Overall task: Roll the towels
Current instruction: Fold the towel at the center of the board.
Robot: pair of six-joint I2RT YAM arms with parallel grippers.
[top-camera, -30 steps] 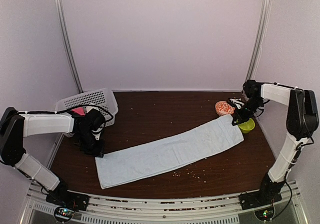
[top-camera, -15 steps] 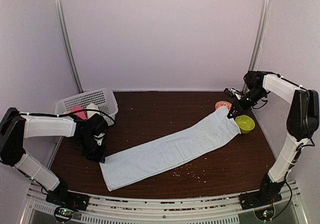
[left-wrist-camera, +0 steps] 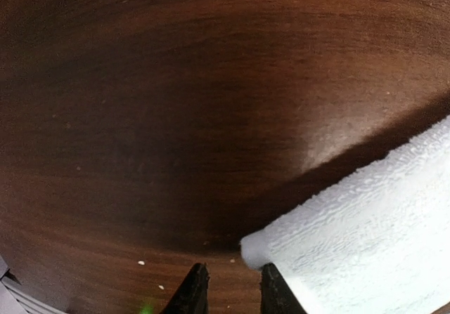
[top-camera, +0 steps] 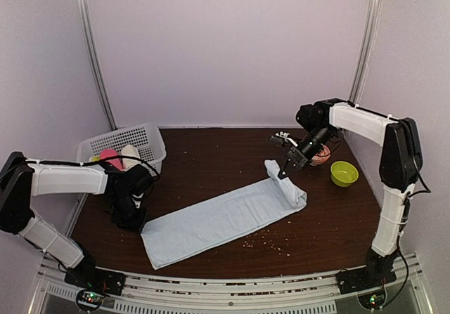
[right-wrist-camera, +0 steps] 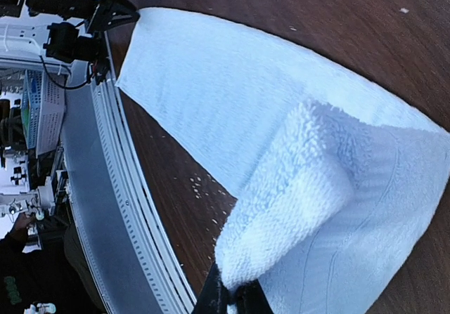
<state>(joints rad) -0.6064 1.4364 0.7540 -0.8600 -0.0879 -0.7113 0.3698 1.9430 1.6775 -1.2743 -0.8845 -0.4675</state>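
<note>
The right end effector (top-camera: 287,168) was clamped shut on the far end of the pale blue towel (top-camera: 218,219). It held that end raised and doubled back over the towel's own length, probably to form the first turn of a roll. From that grip the towel ran flat across the counter (top-camera: 211,152). At the towel's opposite end, the left end effector (left-wrist-camera: 230,289) sat just beside a corner with its fingers slightly apart, holding nothing, likely placed to pin it.
</note>
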